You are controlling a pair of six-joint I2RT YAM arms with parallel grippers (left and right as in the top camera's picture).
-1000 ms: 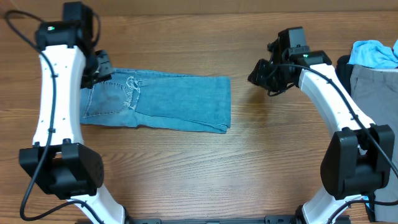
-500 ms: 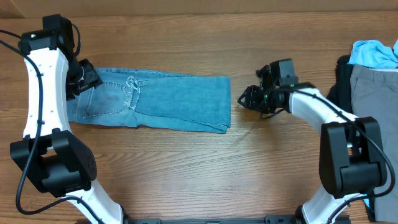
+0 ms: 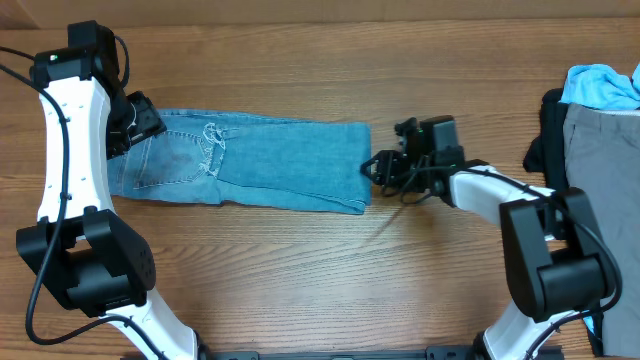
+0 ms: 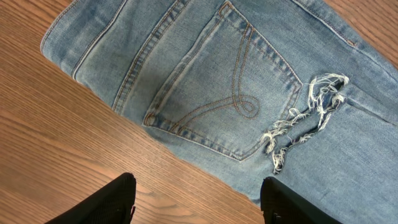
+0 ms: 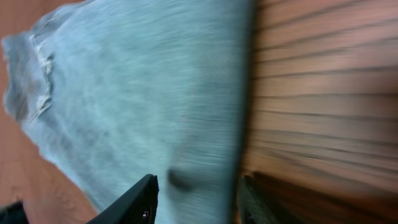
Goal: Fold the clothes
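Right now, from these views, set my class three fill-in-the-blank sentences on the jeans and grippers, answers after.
The jeans lie on a ____ table.
The open left gripper hovers near the stitched back ____.
The right gripper is at the folded edge; the left is at the ____.
Answers: wooden; pocket; waist.

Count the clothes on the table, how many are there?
4. The blue jeans lie flat, left of the middle. A sky-blue garment, a grey garment and a black garment are bunched at the far right. More may be hidden underneath or out of frame.
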